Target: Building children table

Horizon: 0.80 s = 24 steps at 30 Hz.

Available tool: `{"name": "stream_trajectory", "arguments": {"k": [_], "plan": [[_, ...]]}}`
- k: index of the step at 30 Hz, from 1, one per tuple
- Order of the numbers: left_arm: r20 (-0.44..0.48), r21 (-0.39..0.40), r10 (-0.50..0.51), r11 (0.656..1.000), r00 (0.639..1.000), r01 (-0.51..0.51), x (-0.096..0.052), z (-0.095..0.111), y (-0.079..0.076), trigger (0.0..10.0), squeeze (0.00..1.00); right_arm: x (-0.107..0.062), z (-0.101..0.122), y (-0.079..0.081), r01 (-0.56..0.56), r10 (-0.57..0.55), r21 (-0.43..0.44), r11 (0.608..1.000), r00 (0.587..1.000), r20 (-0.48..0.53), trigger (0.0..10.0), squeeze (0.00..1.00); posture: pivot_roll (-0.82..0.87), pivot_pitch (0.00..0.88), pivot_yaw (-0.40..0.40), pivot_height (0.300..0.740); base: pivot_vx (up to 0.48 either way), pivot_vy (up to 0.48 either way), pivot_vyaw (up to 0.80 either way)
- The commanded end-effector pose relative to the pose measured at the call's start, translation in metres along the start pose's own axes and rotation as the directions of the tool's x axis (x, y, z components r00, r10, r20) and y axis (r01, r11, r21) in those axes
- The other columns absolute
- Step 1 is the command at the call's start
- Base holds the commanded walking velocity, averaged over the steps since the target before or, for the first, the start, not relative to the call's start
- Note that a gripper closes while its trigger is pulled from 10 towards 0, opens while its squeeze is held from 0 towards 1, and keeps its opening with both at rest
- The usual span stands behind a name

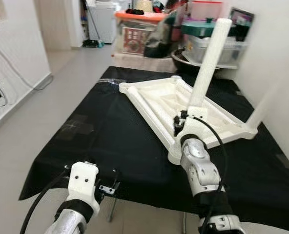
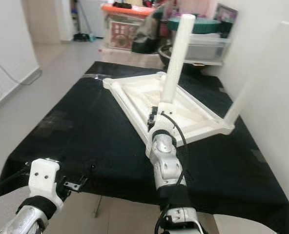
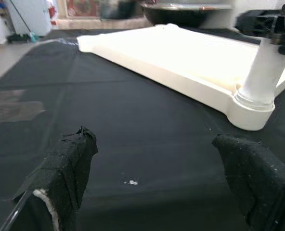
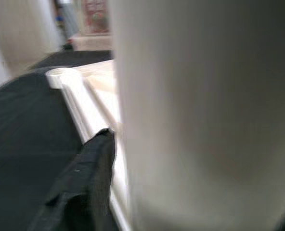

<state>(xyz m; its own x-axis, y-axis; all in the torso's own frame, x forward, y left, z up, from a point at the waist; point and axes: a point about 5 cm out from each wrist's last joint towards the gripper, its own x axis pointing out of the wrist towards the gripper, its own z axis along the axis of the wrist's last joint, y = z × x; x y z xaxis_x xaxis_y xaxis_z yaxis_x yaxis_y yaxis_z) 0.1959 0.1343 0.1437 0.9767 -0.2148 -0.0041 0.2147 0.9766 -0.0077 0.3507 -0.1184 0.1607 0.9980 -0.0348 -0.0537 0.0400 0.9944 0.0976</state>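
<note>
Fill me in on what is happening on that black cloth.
A white children's tabletop lies upside down on a black cloth. The right end effector is open around a white table leg, which stands upright in the near corner socket. A second leg already stands at the right-hand corner. The left end effector hovers open above the cloth near its front edge, holding nothing.

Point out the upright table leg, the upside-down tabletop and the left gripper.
table leg (image 1: 209, 63), left eye view, mid-shaft.
tabletop (image 1: 154, 100), left eye view, inner panel.
left gripper (image 3: 157, 192), left wrist view, between fingertips.
</note>
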Motion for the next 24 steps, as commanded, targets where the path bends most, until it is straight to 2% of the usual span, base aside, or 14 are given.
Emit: {"name": "stream_trajectory", "arguments": {"k": [1, 2, 3, 6, 7, 9, 10, 12, 17, 18, 19, 20, 21, 24], "plan": [[-0.02, -0.007, -0.002, 1.0, 1.0, 0.002, 0.0, -0.003, -0.001, 10.0, 0.0, 0.002, 0.013, 0.008, -0.088, 0.087, 0.029, 0.996, 0.995, 0.039, 10.0, 1.0, 0.16, 0.0, -0.067, 0.74, 0.0, 0.0, 0.0], [-0.02, -0.007, -0.002, 1.0, 1.0, 0.002, 0.0, -0.003, -0.001, 10.0, 0.0, 0.002, 0.013, 0.008, -0.088, 0.087, 0.029, 0.996, 0.995, 0.039, 10.0, 1.0, 0.16, 0.0, -0.067, 0.74, 0.0, 0.0, 0.0], [-0.019, -0.009, 0.001, 1.0, 1.0, -0.001, 0.0, -0.003, -0.001, 10.0, 0.0, 0.004, 0.024, 0.012, -0.169, 0.167, 0.033, 0.985, 0.984, 0.069, 10.0, 0.0, 0.16, 0.0, -0.072, 0.74, 0.0, 0.0, 0.0], [-0.019, -0.011, 0.003, 1.0, 1.0, -0.003, 0.0, -0.003, -0.001, 10.0, 0.0, 0.004, 0.036, 0.017, -0.305, 0.3, 0.052, 0.951, 0.95, 0.09, 10.0, 0.0, 0.16, 0.0, -0.078, 0.74, 0.0, 0.0, 0.0], [-0.018, -0.013, 0.004, 1.0, 1.0, -0.004, 0.0, -0.003, -0.001, 10.0, 0.0, 0.0, 0.048, 0.022, -0.491, 0.487, 0.005, 0.871, 0.865, 0.125, 10.0, 0.0, 0.16, 0.0, -0.08, 0.74, 0.0, 0.0, 0.0], [-0.016, -0.02, 0.0, 1.0, 1.0, 0.0, 0.001, -0.002, -0.003, 10.0, 0.0, -0.016, 0.056, 0.025, -0.782, 0.787, -0.086, 0.617, 0.609, 0.099, 10.0, 0.0, 0.16, 0.0, -0.082, 0.74, 0.0, 0.0, 0.0], [-0.016, -0.02, 0.0, 1.0, 1.0, 0.0, 0.001, -0.002, -0.003, 10.0, 0.0, -0.016, 0.056, 0.025, -0.782, 0.787, -0.086, 0.617, 0.609, 0.099, 10.0, 0.0, 0.16, 0.0, -0.082, 0.74, 0.0, 0.0, 0.0], [-0.015, -0.028, -0.01, 1.0, 1.0, 0.01, 0.003, -0.003, -0.004, 10.0, 0.0, -0.012, 0.043, 0.028, -0.833, 0.846, -0.165, 0.528, 0.532, 0.019, 10.0, 0.0, 0.18, 0.0, -0.088, 0.74, 0.0, 0.0, 0.0], [-0.014, -0.027, -0.013, 1.0, 1.0, 0.013, 0.003, -0.003, -0.004, 10.0, 0.0, -0.012, 0.033, 0.038, -0.868, 0.877, -0.148, 0.473, 0.48, -0.012, 9.3, 0.0, 0.18, 0.0, -0.089, 0.74, 0.0, 0.0, 0.0], [-0.015, -0.025, -0.014, 1.0, 1.0, 0.014, 0.003, -0.003, -0.003, 10.0, 0.0, -0.008, 0.028, 0.046, -0.868, 0.875, -0.14, 0.476, 0.483, -0.021, 3.0, 0.0, 0.18, 0.0, -0.089, 0.74, 0.0, 0.0, 0.0], [-0.015, -0.025, -0.015, 1.0, 1.0, 0.015, 0.003, -0.004, -0.003, 10.0, 0.0, -0.004, 0.023, 0.053, -0.859, 0.863, -0.131, 0.495, 0.503, -0.038, 1.0, 0.0, 0.19, 0.0, -0.096, 0.74, 0.0, 0.0, 0.0], [-0.015, -0.025, -0.015, 1.0, 1.0, 0.015, 0.003, -0.004, -0.003, 10.0, 0.0, -0.004, 0.023, 0.053, -0.859, 0.863, -0.131, 0.495, 0.503, -0.038, 1.0, 0.0, 0.19, 0.0, -0.096, 0.74, 0.0, 0.0, 0.0], [-0.016, -0.025, -0.017, 1.0, 1.0, 0.016, 0.003, -0.004, -0.002, 10.0, 0.0, 0.002, 0.018, 0.06, -0.824, 0.826, -0.141, 0.548, 0.56, -0.064, 10.0, 0.0, 0.19, 0.0, -0.097, 0.74, 0.0, 0.0, 0.0], [-0.016, -0.026, -0.018, 1.0, 1.0, 0.017, 0.003, -0.004, -0.002, 10.0, 0.0, 0.003, 0.017, 0.06, -0.823, 0.823, -0.138, 0.551, 0.563, -0.071, 10.0, 0.0, 0.19, 0.0, -0.097, 0.74, 0.0, 0.0, 0.0]]}}
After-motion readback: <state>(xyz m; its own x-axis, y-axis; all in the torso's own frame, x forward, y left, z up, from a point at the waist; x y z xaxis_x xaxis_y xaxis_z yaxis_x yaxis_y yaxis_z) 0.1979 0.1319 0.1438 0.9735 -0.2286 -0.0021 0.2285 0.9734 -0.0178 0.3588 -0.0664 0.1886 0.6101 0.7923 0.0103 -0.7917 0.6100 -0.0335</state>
